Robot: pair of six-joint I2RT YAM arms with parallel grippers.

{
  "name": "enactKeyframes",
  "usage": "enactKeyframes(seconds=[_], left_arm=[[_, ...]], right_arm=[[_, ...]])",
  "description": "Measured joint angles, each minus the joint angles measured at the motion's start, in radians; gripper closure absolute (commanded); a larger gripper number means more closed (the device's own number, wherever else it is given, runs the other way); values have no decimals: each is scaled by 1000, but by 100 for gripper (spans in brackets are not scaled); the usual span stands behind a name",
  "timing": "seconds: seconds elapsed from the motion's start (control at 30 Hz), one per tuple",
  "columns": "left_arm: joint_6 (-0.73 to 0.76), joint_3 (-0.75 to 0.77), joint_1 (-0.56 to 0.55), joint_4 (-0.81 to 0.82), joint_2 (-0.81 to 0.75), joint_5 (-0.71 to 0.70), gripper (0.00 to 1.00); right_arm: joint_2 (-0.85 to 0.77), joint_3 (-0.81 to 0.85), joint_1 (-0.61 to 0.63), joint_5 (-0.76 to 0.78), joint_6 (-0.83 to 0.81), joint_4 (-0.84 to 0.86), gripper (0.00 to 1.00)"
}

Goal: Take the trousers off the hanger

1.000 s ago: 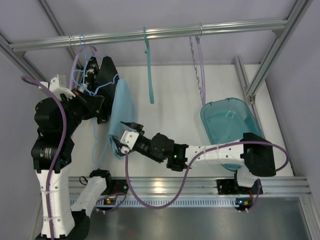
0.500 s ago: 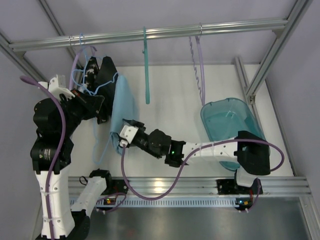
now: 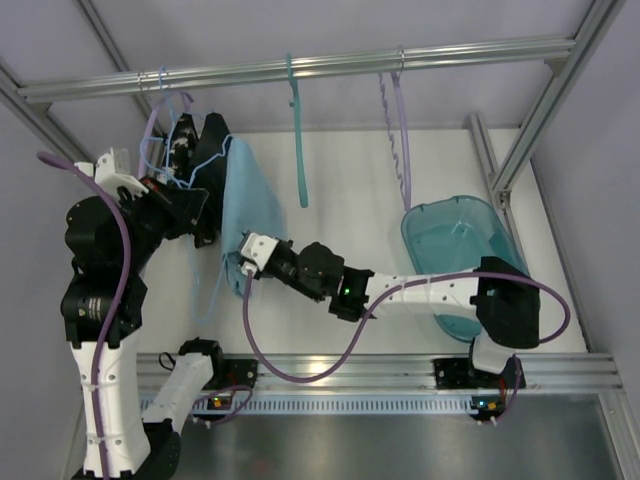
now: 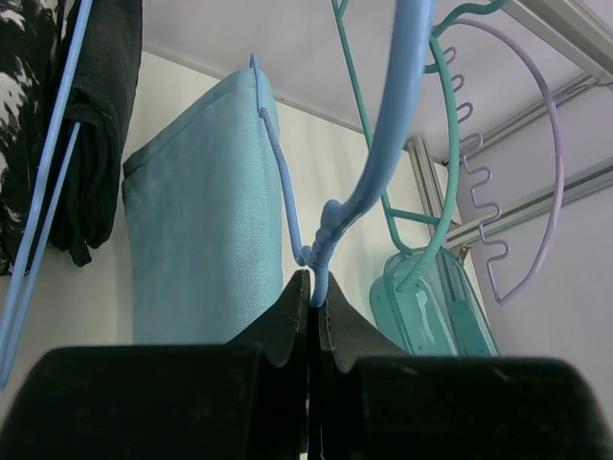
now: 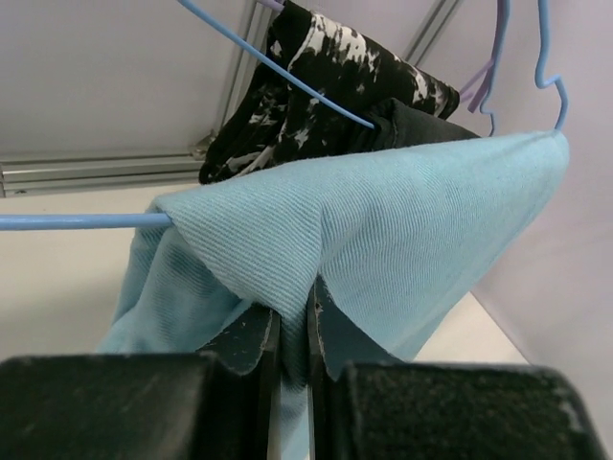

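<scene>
The right gripper (image 5: 292, 331) is pinching the trousers (image 5: 412, 220), which are draping lengthwise off the hanger (image 4: 326, 235) the left gripper (image 4: 311, 292) is clamping.

Aluminium overhead rail (image 3: 330, 65) spans the far side, above the white table (image 3: 340, 200). Several hangers hang from it, among them: thin pale-blue wire hanger (image 4: 391, 125) at the left end, thicker teal-green hanger (image 3: 298, 160) at mid-rail, lilac spiral-twisted hanger (image 3: 401, 140) to its right. Light sky-blue cloth trousers (image 3: 248, 205) drape over the wire hanger. Black garment (image 3: 212, 140) and black-and-white patterned garment (image 5: 335, 67) hang just left of the trousers. Translucent teal plastic tub (image 3: 460, 240) stands by the table's right edge. Left gripper (image 4: 311, 287) sits at the wire hanger's neck; right gripper (image 5: 292, 326) at the trousers' near lower fold.
</scene>
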Motion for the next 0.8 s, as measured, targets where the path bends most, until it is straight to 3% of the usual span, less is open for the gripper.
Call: enactKeyframes(seconds=[0.3,0.6,0.8], left_arm=[[17,-39,0,22,-27,-19,100],[35,-151,0,54,-77,-57,100],[32,-209,0,87,-82,-39,100]], right_arm=[[-36,16,-4,-49,-9,-93,100],[-223,47,-22,-114,86,-328,100],[-377,26,-7,-208,66,-408,100]])
